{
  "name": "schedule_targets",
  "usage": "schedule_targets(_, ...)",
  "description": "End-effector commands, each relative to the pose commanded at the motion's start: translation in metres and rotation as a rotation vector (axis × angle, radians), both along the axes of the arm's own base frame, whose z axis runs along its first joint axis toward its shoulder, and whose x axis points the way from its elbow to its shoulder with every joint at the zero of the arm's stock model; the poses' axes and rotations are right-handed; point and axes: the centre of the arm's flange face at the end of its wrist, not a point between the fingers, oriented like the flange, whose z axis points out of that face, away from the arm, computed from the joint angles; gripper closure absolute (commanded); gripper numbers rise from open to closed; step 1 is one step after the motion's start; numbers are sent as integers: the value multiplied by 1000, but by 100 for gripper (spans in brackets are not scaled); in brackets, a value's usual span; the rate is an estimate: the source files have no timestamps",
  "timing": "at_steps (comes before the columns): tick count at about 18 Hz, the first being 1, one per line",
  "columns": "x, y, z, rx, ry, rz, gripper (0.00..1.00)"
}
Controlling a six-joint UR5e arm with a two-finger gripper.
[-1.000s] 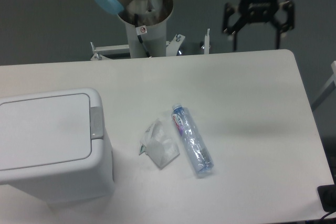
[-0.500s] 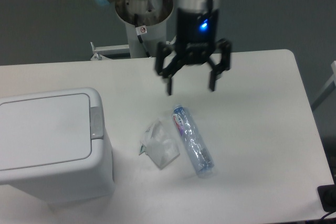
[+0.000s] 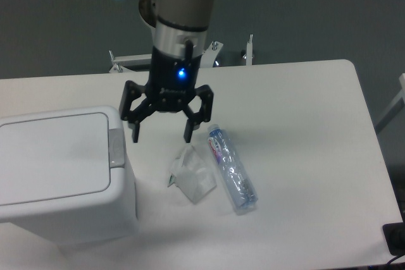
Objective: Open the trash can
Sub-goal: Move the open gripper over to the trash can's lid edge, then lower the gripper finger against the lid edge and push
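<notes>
A white table (image 3: 304, 99) with rounded corners is seen from above, set against a dark grey-blue floor or wall. Behind the far edge, the arm's metal base mount (image 3: 166, 60) is visible. At the lower right corner of the view, a small dark object (image 3: 395, 238) is cut off; what it is cannot be told.

The trash can (image 3: 60, 175) is placed at the left front of the table, its flat white lid shut and its grey latch (image 3: 116, 147) on the side facing right. A crumpled clear plastic wrapper (image 3: 192, 175) lies near the middle of the table, with a clear plastic tube with a blue-printed end (image 3: 231, 169) just beside it on the right, laid diagonally.

The gripper (image 3: 162, 135) is pointed downward with its fingers spread wide, nothing held between them. A blue light is lit on its body. It hangs above the table, between the bin's latch and the tube, the left fingertip close to the latch; whether any contact is made is not clear, probably none.

Compared with half a second earlier, the gripper has been shifted leftward and nearer the bin, from above the tube's far end. The fingers were spread then as well. The bin, wrapper and tube have not been moved.
</notes>
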Motion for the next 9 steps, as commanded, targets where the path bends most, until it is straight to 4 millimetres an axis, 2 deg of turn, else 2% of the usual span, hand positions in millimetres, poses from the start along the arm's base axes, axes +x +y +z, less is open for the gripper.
schedule_targets(9, 7, 5, -11, -12, -8, -16, 0)
